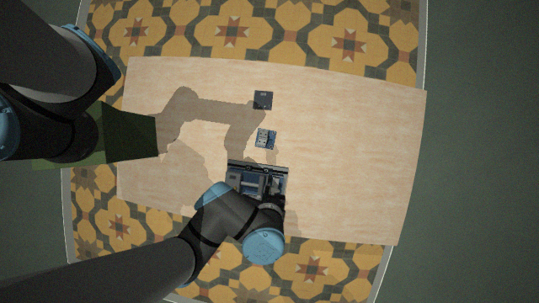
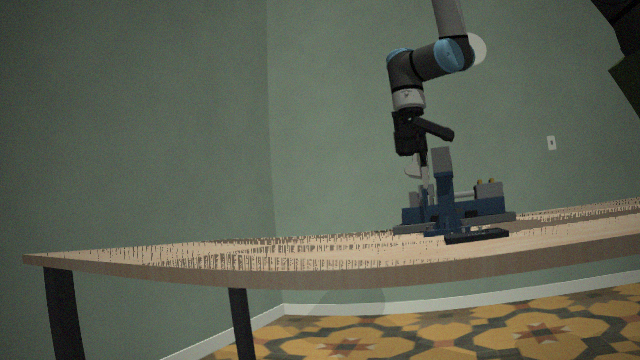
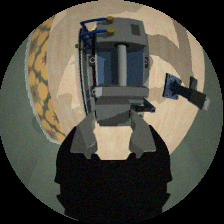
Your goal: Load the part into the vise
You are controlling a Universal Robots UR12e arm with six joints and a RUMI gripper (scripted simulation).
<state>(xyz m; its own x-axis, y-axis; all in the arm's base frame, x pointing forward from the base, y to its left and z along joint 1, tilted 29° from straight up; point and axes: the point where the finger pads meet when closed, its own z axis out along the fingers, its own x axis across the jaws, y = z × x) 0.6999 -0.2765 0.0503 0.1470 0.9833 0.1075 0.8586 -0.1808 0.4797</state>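
claw (image 3: 114, 131) grasping part (image 3: 119, 93); above vise (image 3: 120, 55) | V-block (image 1: 265, 138) beside

Pincer (image 3: 116, 131) with part (image 3: 120, 104) hangs over vise (image 3: 119, 55); V-block (image 1: 265, 138) near, plate (image 1: 263, 100) beyond.

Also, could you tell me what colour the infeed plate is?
Dark grey, nearly black; the infeed plate shows best in the top view.

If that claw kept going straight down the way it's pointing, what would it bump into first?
Probably the vise: the gripper, shut on the grey part, points down between its jaws. The part would likely touch first; depth is hard to judge.
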